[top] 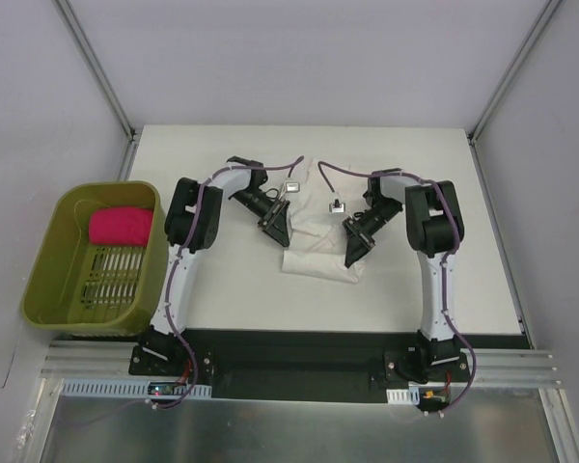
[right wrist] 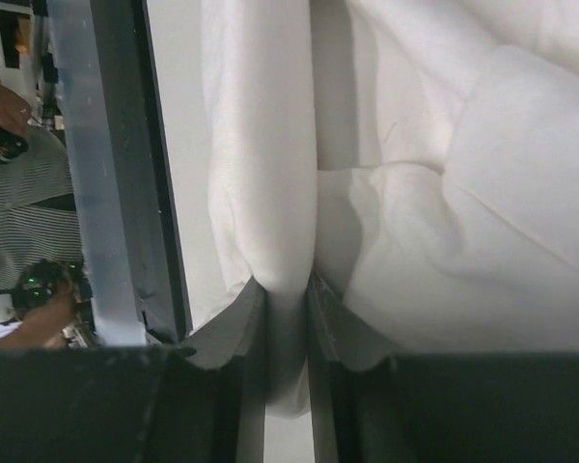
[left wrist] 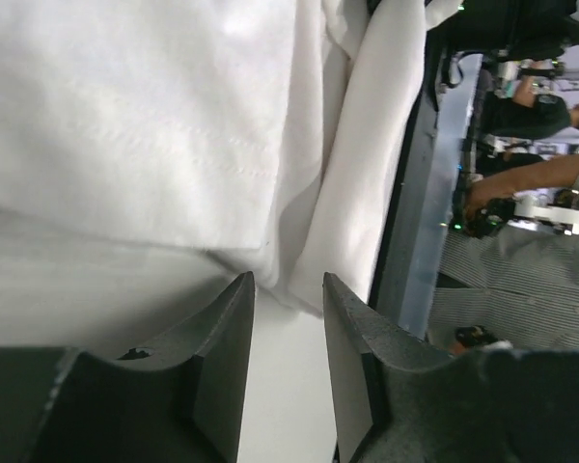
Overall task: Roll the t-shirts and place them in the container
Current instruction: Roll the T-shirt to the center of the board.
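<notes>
A white t-shirt [top: 320, 249] lies crumpled mid-table, its near part folded into a thick roll [top: 318, 264]. My left gripper [top: 279, 231] sits at the roll's left end; in the left wrist view the left gripper [left wrist: 288, 289] is open, only bare table between its fingers, and the cloth edge [left wrist: 299, 280] lies just past the tips. My right gripper [top: 355, 251] is at the roll's right end, and in the right wrist view the right gripper [right wrist: 286, 289] is shut on a fold of the white t-shirt [right wrist: 270, 193]. A pink rolled t-shirt [top: 121, 226] rests in the basket.
An olive-green slotted basket [top: 82, 289] stands off the table's left edge, beside the left arm. The black base rail [top: 299, 357] runs along the near edge. Grey enclosure walls rise behind and to both sides.
</notes>
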Motion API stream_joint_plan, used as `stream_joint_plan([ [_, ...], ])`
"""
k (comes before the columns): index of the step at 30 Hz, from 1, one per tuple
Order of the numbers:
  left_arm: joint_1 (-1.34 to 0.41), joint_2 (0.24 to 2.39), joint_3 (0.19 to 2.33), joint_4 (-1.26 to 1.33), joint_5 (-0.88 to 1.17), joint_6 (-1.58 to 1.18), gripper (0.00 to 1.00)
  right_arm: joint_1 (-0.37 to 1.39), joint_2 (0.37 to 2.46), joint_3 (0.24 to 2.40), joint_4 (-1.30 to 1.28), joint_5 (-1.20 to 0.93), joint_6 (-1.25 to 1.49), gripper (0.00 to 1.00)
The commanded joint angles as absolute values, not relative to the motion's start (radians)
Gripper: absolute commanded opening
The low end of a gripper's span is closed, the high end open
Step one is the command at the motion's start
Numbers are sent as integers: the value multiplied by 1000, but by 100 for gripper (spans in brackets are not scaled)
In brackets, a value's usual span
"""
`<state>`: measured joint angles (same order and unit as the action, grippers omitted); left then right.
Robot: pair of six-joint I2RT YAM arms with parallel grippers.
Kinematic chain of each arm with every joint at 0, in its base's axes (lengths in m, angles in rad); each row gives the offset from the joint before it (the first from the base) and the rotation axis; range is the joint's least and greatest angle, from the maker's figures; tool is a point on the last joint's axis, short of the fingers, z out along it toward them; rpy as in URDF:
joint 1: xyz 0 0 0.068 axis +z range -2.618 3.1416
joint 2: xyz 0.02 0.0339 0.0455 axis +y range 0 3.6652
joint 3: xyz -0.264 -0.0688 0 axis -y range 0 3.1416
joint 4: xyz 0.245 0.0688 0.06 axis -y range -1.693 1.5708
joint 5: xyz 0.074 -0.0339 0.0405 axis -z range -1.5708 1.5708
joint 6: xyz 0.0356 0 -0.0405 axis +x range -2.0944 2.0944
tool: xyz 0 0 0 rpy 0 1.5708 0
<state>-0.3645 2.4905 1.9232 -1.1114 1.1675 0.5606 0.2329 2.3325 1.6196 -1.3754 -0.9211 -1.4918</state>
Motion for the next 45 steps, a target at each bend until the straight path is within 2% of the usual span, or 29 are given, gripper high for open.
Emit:
stream_joint_plan([
  [1,-365,2278,1858,-1034,1089,603,35,229,2390,1663,-1658,-894,-1450,13],
  [4,-385,2055,1622,-803,935,647,37,218,2421,1689,-1658,-905,-1407,14],
  [5,-394,1934,1470,-728,832,643,39,212,2427,1695,-1658,-919,-1396,14],
  [7,-426,1818,1249,-485,752,637,44,198,2451,1713,-1658,-942,-1356,14],
  [8,-443,1716,1183,-395,659,631,48,193,2457,1720,-1658,-948,-1345,14],
  [11,-549,1582,997,-145,527,641,50,175,2480,1735,-1657,-974,-1301,14],
  [12,-581,1559,964,-96,426,656,51,172,2487,1738,-1658,-979,-1289,14],
  [13,-657,1542,895,-33,379,699,51,167,2490,1736,-1658,-983,-1272,14],
  [17,-780,1499,752,307,244,794,52,157,2503,1732,-1657,-1006,-1249,13],
  [25,-850,1617,733,449,176,871,52,141,2514,1736,-1658,-1029,-1235,13],
  [33,-853,1687,764,362,245,959,46,126,2525,1736,-1658,-1052,-1221,12],
  [37,-853,1719,799,252,275,979,37,120,2525,1735,-1658,-1066,-1221,13],
  [39,-853,1739,840,203,291,963,26,118,2526,1730,-1658,-1071,-1224,14],
  [40,-847,1755,854,180,302,956,22,117,2525,1729,-1658,-1072,-1226,23],
  [41,-841,1761,870,123,316,940,14,114,2520,1726,-1658,-1075,-1230,24],
  [42,-836,1773,903,103,346,925,11,110,2516,1720,-1657,-1084,-1235,26],
  [44,-812,1790,955,-34,392,893,9,104,2485,1709,-1657,-1101,-1264,44],
  [45,-801,1811,1026,-99,431,882,8,89,2468,1704,-1657,-1133,-1270,58],
])
